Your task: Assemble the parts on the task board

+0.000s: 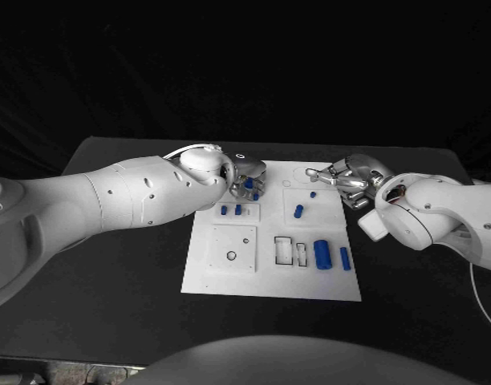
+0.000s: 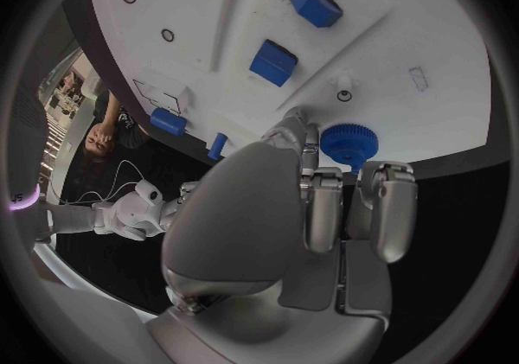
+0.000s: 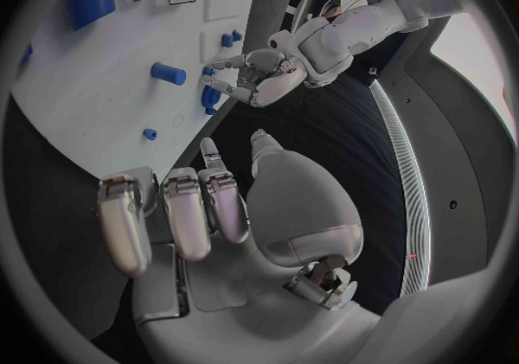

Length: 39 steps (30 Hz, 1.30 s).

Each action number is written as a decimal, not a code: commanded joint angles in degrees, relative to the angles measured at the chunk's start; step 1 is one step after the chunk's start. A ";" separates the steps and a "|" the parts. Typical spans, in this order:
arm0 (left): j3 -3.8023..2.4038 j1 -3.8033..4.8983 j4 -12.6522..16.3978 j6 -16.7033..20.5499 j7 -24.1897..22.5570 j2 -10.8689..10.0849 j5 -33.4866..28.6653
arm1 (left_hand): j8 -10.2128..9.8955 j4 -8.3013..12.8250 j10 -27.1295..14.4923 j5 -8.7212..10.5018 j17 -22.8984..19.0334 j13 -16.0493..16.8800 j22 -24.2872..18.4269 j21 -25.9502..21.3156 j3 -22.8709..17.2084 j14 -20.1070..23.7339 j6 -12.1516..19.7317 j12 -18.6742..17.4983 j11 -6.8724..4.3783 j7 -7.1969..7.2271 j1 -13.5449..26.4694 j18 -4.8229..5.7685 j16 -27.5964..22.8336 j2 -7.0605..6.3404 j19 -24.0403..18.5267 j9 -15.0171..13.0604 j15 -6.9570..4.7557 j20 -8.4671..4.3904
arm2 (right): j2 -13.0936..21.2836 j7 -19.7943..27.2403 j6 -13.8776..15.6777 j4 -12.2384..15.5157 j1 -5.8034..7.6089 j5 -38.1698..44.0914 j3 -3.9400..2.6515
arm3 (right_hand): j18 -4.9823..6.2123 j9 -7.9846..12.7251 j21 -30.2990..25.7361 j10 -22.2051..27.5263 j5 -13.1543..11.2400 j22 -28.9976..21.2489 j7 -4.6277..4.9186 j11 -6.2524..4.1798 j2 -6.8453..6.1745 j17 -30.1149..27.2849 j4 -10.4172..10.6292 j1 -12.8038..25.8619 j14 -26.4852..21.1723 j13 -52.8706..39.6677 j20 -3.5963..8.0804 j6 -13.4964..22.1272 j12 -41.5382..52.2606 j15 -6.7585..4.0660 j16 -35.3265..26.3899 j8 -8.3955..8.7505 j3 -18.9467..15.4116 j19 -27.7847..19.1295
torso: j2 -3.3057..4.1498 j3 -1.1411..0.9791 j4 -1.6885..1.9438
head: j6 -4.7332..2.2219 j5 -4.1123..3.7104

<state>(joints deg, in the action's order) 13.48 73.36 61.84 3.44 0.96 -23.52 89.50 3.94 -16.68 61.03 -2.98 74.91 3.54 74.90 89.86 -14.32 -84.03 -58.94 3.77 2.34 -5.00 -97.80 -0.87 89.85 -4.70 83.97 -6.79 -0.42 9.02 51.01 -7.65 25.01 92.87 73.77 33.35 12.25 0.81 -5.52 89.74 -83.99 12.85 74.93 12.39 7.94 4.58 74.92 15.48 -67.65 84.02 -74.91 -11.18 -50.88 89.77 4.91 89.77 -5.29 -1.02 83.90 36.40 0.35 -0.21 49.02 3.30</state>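
On the white board (image 1: 271, 277), our left hand (image 1: 245, 178) is at a blue gear (image 2: 349, 143) at the far edge. Our right hand (image 1: 350, 178) hovers nearby, fingers apart, holding nothing.

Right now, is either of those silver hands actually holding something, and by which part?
The left hand touches a blue toothed wheel at its rim; a real hold cannot be told. The right hand holds nothing.
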 commanded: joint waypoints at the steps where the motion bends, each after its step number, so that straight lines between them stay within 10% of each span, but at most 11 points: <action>1: 0.06 -0.12 -0.03 -0.57 -0.60 0.26 0.08 | 0.06 -0.05 0.26 0.19 15.09 -0.06 15.10 0.14 -0.09 -5.97 -0.26 -0.11 0.24 -0.14 0.60 0.87 0.15 -0.06 6.03 0.08 0.44 -0.40 | 0.00 0.01 -0.84 0.07 -0.02 0.09 0.00 | -0.81 -0.05 0.26 -6.01 0.16 15.07 -0.10 0.54 0.24 15.08 0.11 -0.17 5.98 -15.09 -0.46 0.33 0.23 0.51 0.23 -0.34 -0.37 6.10 | 0.00 0.00 0.00 | 0.00 -0.01; 39: 0.06 -0.15 -0.46 -2.55 -0.74 0.56 0.01 | 1.44 0.35 4.36 0.18 15.09 0.15 15.10 0.14 -1.84 -5.97 -3.67 0.80 -0.29 0.08 0.02 0.87 0.15 0.32 6.03 -0.26 0.04 -0.36 | -0.24 -0.04 -0.90 0.10 -0.02 0.08 0.00 | -0.81 -0.05 0.26 -6.01 0.16 15.07 -0.10 0.54 0.24 15.08 0.11 -0.17 5.98 -15.09 -0.46 0.33 0.23 0.51 0.23 -0.34 -0.37 6.10 | -0.02 0.02 -0.02 | 0.07 -0.02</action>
<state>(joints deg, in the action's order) 13.42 73.39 61.38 2.80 0.73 -23.08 89.42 5.25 -16.43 65.16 -2.98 74.90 3.61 74.90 89.86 -15.83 -84.03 -62.37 4.50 2.05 -4.91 -97.38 -0.87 89.85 -4.54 83.97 -6.93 -0.42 9.02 50.83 -7.76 24.90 92.90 73.77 33.33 12.25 0.81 -5.50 89.74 -83.99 12.85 74.91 12.39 7.94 4.58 74.91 15.48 -67.65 84.02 -74.91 -11.18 -50.88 89.78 4.91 89.77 -5.29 -1.02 83.90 36.37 0.34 -0.21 49.05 3.31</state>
